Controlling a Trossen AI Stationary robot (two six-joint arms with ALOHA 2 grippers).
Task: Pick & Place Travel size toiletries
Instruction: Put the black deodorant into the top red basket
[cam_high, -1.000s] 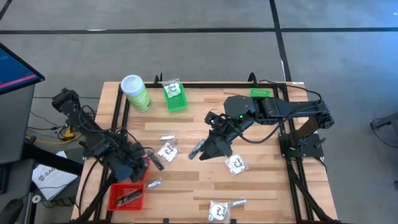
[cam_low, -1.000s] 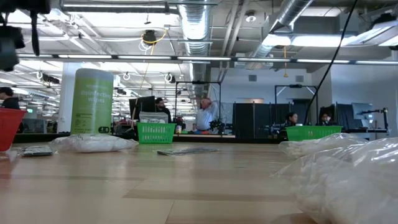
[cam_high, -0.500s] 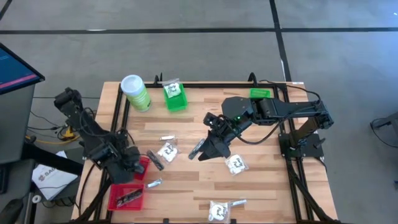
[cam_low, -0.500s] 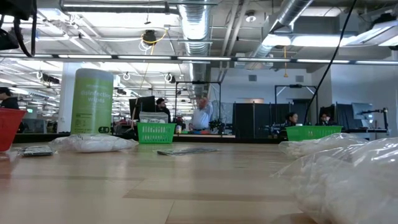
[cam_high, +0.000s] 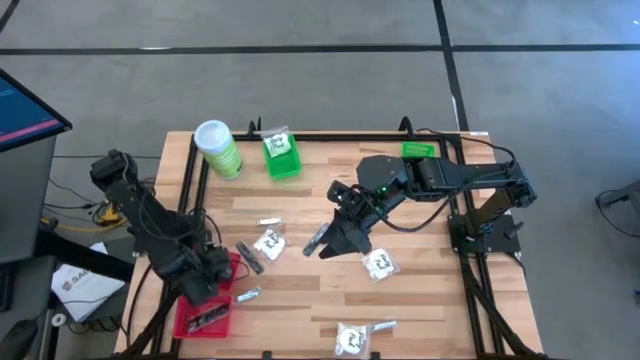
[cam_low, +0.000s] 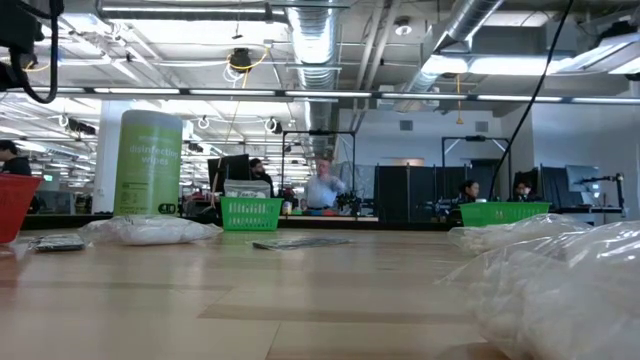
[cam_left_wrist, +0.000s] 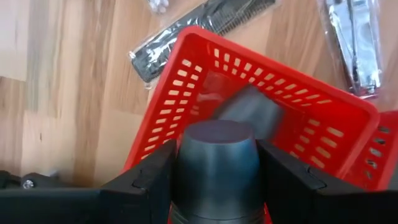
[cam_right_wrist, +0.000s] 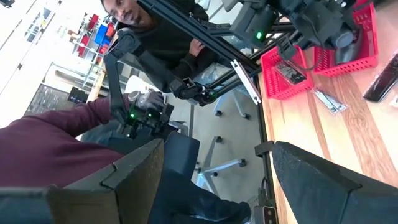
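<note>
Crinkly white film and silvery foil make up most of the travel size toiletries (cam_high: 268, 243) we count across the wooden table (cam_high: 420, 300): packets at mid-table, one beside the right arm (cam_high: 379, 264), another at the near edge (cam_high: 350, 338), slim sachets (cam_high: 248, 295) between them. We judge these light, limp and slippery, best pinched at a flat sealed edge; the dark stiff comb-like piece (cam_left_wrist: 199, 31) should take a grip across its middle. Our left gripper (cam_left_wrist: 214, 165) hangs over the red basket (cam_left_wrist: 323, 124), its fingers part-spread around a grey rounded piece. Our right gripper (cam_high: 322, 243) waits at mid-table, fingers wide apart with nothing between them. We cannot tell whether the grey piece is pinched or merely lying between the fingers, what the basket already holds, or what the packet print says.
</note>
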